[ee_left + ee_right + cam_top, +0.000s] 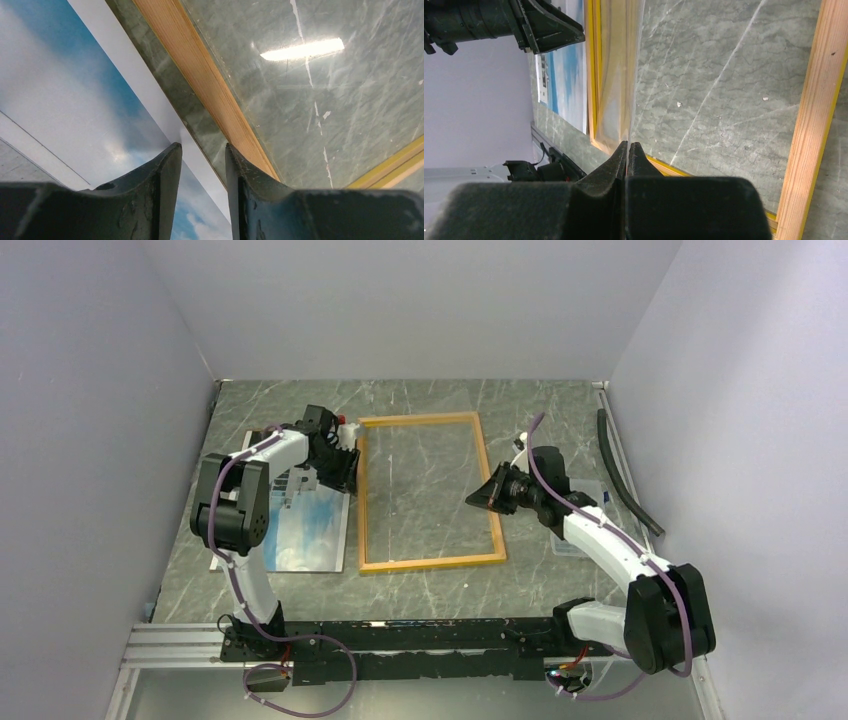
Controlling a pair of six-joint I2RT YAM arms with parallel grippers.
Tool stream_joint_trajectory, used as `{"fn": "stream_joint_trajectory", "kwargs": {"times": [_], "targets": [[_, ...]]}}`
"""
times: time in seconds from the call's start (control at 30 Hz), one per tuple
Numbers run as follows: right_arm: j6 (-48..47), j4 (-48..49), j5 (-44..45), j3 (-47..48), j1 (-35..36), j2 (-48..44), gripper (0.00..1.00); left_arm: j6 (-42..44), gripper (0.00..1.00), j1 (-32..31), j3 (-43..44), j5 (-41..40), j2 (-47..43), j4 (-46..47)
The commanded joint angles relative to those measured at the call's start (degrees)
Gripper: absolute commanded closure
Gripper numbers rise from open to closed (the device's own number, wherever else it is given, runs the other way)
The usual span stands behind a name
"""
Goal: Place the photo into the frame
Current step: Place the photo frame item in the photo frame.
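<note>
Tabletop (420, 400) grey marble (plain white walls (400, 300) around) | left gripper (202, 148) parted | right gripper (628, 145) clenched

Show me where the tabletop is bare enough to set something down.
Bare marble: the strip beyond the frame up to the back wall, and the strip between the frame and the base rail. Crowded: left, with photo and left arm; right, with right arm and black strip.

Bright, even overhead light. White glare streaks the pane (350, 100) of the frame (200, 75), and shadows near it are faint.
</note>
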Motion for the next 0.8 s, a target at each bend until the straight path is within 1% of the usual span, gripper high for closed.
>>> {"fn": "stream_joint_trajectory", "kwargs": {"times": [0.0, 0.23, 0.37, 0.4, 0.53, 0.6, 0.7, 0.77], "targets": [[2.1, 6.5, 0.1, -1.2, -0.2, -1.7, 1.00, -0.1, 0.58, -0.4, -0.4, 1.4, 1.0, 1.0], [2.5, 10.5, -0.1, -3.4, -0.3, -1.8, 1.00, 0.0, 0.66, -0.4, -0.5, 1.9, 2.3, 1.3], [2.3, 12.2, 0.6, -4.9, -0.2, -2.3, 1.00, 0.1, 0.68, -0.4, -0.3, 2.1, 2.6, 1.1], [2.3, 12.4, 0.6, -5.2, -0.2, -2.2, 0.96, 0.2, 0.68, -0.4, -0.3, 2.0, 2.6, 1.0], [1.4, 10.8, 0.7, -4.5, -0.3, -1.9, 0.73, 0.3, 0.69, -0.4, -0.4, 1.5, 2.1, 0.9], [0.1, 8.6, 0.9, -3.2, -0.3, -2.7, 0.60, 0.4, 0.69, -0.4, -0.5, 1.4, 1.9, 0.8], [-3.0, 4.0, 2.4, -0.7, -0.3, -3.9, 0.36, 0.6, 0.70, -0.4, -0.9, 1.1, 1.3, 1.2], [-4.6, 2.0, 2.5, 1.1, -0.5, -3.5, 0.29, 0.6, 0.70, -0.4, -0.9, 0.9, 1.2, 1.2]]}}
